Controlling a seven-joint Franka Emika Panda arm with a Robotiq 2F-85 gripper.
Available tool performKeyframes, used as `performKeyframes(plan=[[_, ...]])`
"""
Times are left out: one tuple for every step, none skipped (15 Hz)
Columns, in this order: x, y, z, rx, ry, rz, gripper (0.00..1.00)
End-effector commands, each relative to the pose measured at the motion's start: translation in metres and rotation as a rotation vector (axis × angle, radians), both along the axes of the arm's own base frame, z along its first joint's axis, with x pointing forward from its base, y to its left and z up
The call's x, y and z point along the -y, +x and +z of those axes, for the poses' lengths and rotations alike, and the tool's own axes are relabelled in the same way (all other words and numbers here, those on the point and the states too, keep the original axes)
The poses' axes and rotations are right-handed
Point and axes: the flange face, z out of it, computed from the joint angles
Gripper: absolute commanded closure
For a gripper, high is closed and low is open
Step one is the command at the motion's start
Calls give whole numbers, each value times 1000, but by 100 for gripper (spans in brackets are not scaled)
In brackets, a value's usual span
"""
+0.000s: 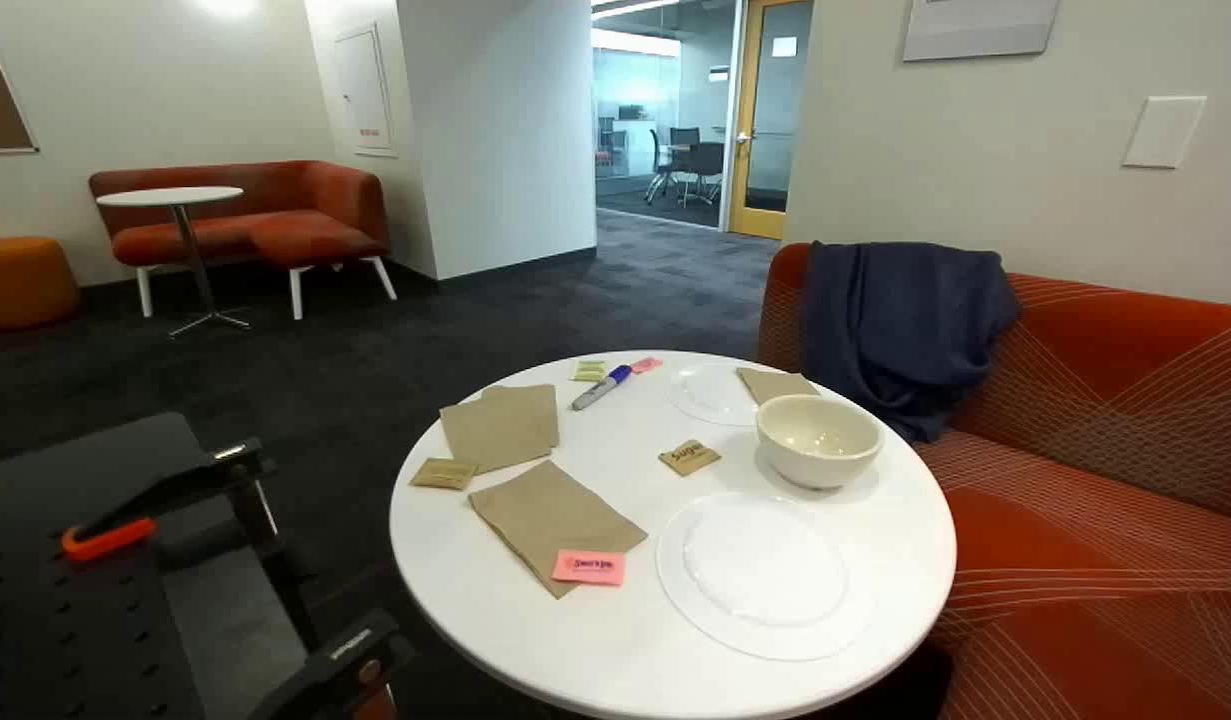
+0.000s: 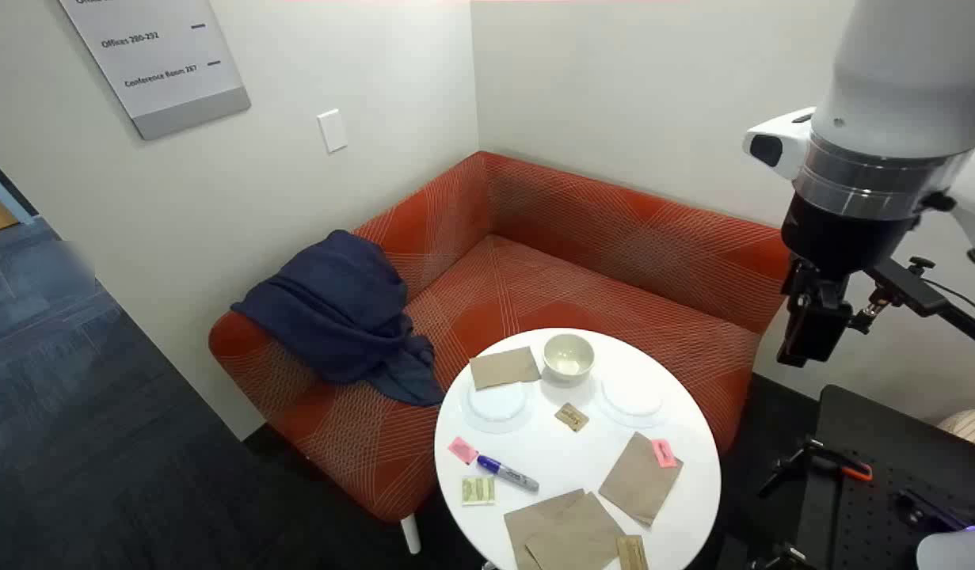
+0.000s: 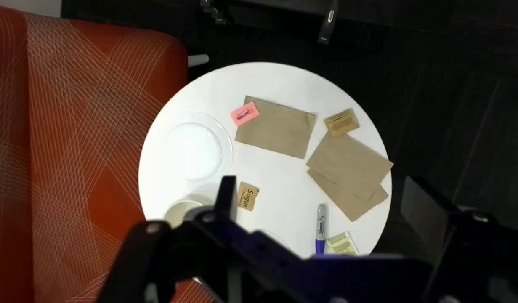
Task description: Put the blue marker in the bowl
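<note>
While the jaws stood spread wide, the wrist view showed the round white table [image 3: 280,181] well below, part of it framed between them. Near its edge lay the blue marker [image 2: 508,473], flat, its cap partly hidden in the wrist view behind the base of the jaws. White tabletop extended from the marker's grey barrel to the Sugar packet [image 1: 690,457], while a corner of two overlapping brown napkins [image 3: 349,160] reached the edge. The cream bowl [image 1: 820,468] stood upright near the edge facing the orange-red sofa [image 2: 582,277], bright glints on its inner surface; two pale plates [image 1: 765,560] lay flat nearby. A pink packet [image 2: 462,450] lay just beside the marker's cap, contact uncertain, with a pale green packet [image 2: 477,491] near both. Another napkin [image 1: 545,510] bore a second pink packet [image 1: 589,567], and the Sugar packet lay roughly between marker and bowl. A dark blue cloth [image 2: 337,309] was draped over the sofa's back.
</note>
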Motion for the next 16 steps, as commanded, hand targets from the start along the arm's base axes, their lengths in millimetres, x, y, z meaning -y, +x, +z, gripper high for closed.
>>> performKeyframes(plan=[[0,0,1,-1,0,0,0],[0,0,1,-1,0,0,0],[0,0,1,-1,0,0,0],[0,0,1,-1,0,0,0],[0,0,1,-1,0,0,0],[0,0,1,-1,0,0,0],[0,0,1,-1,0,0,0],[0,0,1,-1,0,0,0],[0,4,-1,6,-1,-7,0],[0,6,-3,8,0,-7,0],[0,8,-4,9,-2,-7,0],[1,11,-7,10,2,-6,0],[2,14,-11,10,5,-3,0],[2,17,-15,9,8,2,0],[2,21,-20,7,12,3,0],[2,25,-25,9,15,4,0]])
